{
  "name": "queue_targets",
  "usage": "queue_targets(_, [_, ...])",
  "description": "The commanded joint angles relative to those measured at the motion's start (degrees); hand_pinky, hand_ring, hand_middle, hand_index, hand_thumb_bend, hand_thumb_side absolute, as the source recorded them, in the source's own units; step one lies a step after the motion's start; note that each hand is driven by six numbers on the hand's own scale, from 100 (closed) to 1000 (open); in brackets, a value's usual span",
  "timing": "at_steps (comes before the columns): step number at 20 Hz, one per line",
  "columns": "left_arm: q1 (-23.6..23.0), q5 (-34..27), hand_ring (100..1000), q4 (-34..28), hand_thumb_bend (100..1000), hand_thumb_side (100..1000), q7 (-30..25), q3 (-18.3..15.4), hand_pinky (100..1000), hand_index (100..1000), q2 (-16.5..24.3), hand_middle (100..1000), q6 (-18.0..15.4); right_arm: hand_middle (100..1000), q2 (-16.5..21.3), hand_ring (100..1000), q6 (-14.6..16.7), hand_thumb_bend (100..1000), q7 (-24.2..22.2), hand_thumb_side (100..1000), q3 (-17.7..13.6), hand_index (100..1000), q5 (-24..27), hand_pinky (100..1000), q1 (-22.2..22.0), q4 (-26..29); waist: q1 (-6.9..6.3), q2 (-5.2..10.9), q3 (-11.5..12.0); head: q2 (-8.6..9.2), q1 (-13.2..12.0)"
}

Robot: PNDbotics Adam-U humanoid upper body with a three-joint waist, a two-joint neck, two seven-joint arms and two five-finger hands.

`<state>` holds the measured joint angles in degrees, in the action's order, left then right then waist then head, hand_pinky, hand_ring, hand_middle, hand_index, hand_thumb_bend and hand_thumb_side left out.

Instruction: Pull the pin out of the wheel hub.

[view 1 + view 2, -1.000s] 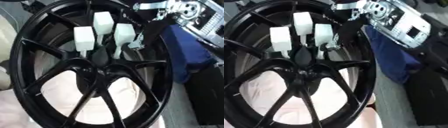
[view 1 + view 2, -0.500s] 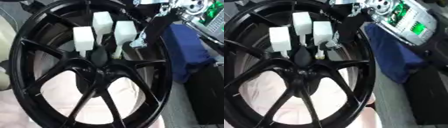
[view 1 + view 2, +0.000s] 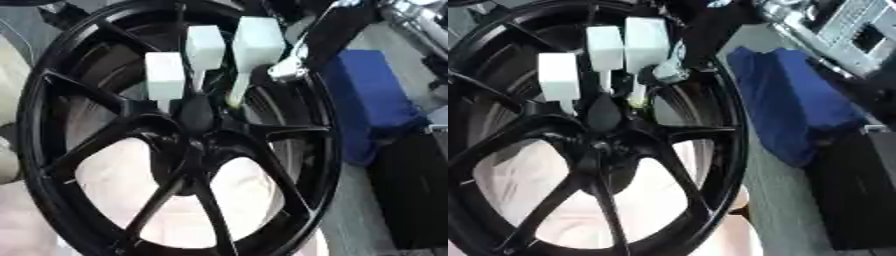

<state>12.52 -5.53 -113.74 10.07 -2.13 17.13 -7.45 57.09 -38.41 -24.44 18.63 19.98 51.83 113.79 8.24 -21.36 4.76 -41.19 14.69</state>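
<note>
You are looking at a wheel hub [image 3: 188, 145] that appears to be painted metal, finished in smooth black gloss, with pale highlights gleaming along its spokes and rim. Two pins [image 3: 203, 55] are standing near its centre and a third is held lifted by the robot's right hand, each showing a blocky head of white, matt, plastic-looking material on a thin stem. Beside them, the robot's right hand [image 3: 293, 65] is showing bright, polished silver metal against black parts. A blue cloth [image 3: 794, 105] is lying to the right, looking soft, matt and slightly creased. Next to it, a black box [image 3: 411, 195] is showing a dull, matt surface. Behind the spokes, a pale, smooth surface [image 3: 122, 175] is showing through.
</note>
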Motion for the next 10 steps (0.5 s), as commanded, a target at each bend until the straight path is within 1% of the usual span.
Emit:
queue_targets(1, [-0.2, 0.3, 684, -0.9, 218, 604, 0.4, -0.7, 861, 734, 0.5, 616, -0.1, 376, 3.9, 514, 0.1, 372, 2.6, 100, -4.7, 382, 4.0, 614, 0.7, 0.8, -0.70, 1.89, -0.7, 0.28, -0.6])
queue_targets(3, [-0.6, 0.5, 684, -0.9, 218, 604, 0.7, -1.0, 861, 734, 0.5, 615, -0.2, 377, 6.1, 514, 0.8, 370, 5.2, 100, -7.8, 382, 6.1, 616, -1.1, 0.5, -0.99, 1.95, -1.7, 0.34, -1.1])
queue_targets(5, [-0.9, 0.8, 683, -0.9, 217, 604, 1.1, -1.3, 861, 734, 0.4, 615, -0.3, 379, 9.2, 515, 2.4, 369, 9.0, 100, -11.8, 383, 8.5, 619, -5.2, -0.2, -1.36, 1.90, -2.6, 0.65, -1.8])
queue_targets(8, [-1.3, 1.2, 682, -0.9, 216, 603, 1.7, -1.8, 861, 734, 0.3, 614, -0.5, 387, 13.5, 518, 6.0, 365, 16.3, 100, -18.5, 389, 11.6, 625, -13.8, -2.7, -2.04, 1.70, -3.7, 1.22, -2.6])
queue_targets(10, [-1.5, 1.6, 681, -0.9, 215, 603, 2.0, -2.1, 860, 734, 0.1, 613, -0.8, 404, 15.5, 532, 8.8, 351, 21.8, 100, -23.3, 411, 12.8, 636, -20.5, -5.7, -2.56, 1.46, -4.3, 1.75, -3.3])
